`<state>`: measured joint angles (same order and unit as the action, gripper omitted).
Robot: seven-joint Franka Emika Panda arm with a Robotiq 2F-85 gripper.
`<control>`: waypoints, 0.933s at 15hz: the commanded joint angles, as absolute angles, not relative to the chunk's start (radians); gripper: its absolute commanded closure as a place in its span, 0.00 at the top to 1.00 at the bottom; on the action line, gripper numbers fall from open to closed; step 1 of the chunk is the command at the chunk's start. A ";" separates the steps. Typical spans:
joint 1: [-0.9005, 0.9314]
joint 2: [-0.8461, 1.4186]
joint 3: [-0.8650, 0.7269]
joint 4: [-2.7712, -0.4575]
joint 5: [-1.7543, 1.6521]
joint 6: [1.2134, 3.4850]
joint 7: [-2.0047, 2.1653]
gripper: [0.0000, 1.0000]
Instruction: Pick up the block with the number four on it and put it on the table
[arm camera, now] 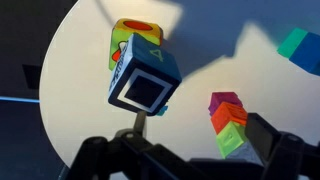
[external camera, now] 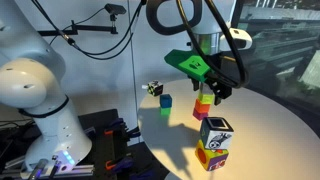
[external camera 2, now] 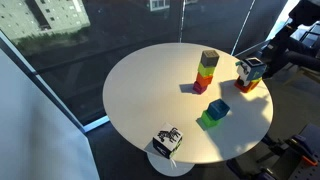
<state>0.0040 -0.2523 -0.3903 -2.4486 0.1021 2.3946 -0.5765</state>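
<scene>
The surface [external camera 2: 140,90] lies bare over the whole half towards the glass, and jaws can pass there freely. The obstacles crowd the opposite half: a tall coloured stack [external camera 2: 207,70] and, at the rim beside it, a two-cube stack [external camera 2: 248,75], with only a narrow gap between them. A blue and green pair [external camera 2: 213,113] sits nearer the middle. The block with the zebra picture [external camera 2: 167,142] stands alone at the near edge, open on every side.

Glossy white, rounded arm shells [external camera: 35,90] are gleaming under the light, thick black cables [external camera: 151,16] are looping above the wrist, a bright green angular wrist bracket [external camera: 188,62] is catching the eye, and matte black jaws are showing in the wrist view.
</scene>
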 commanded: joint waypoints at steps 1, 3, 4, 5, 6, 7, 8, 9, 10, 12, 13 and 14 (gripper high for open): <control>-0.036 -0.249 -0.350 -2.447 0.117 2.392 -0.586 1.00; -0.036 -0.250 -0.350 -2.446 0.117 2.392 -0.586 1.00; -0.036 -0.250 -0.350 -2.446 0.117 2.392 -0.586 1.00; -0.036 -0.250 -0.350 -2.446 0.117 2.392 -0.586 1.00; -0.041 -0.244 -0.345 -2.442 0.109 2.386 -0.580 1.00; -0.053 -0.243 -0.337 -2.440 0.099 2.386 -0.570 1.00; -0.062 -0.236 -0.328 -2.438 0.092 2.388 -0.560 1.00; -0.070 -0.228 -0.317 -2.437 0.086 2.394 -0.548 1.00; -0.079 -0.222 -0.307 -2.435 0.078 2.396 -0.535 1.00; -0.096 -0.206 -0.287 -2.432 0.054 2.402 -0.501 1.00; -0.104 -0.196 -0.277 -2.429 0.034 2.402 -0.477 1.00; -0.109 -0.187 -0.269 -2.426 0.020 2.401 -0.458 1.00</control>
<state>-0.0788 -0.2195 -0.3049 -2.4486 0.0692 2.3951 -0.5262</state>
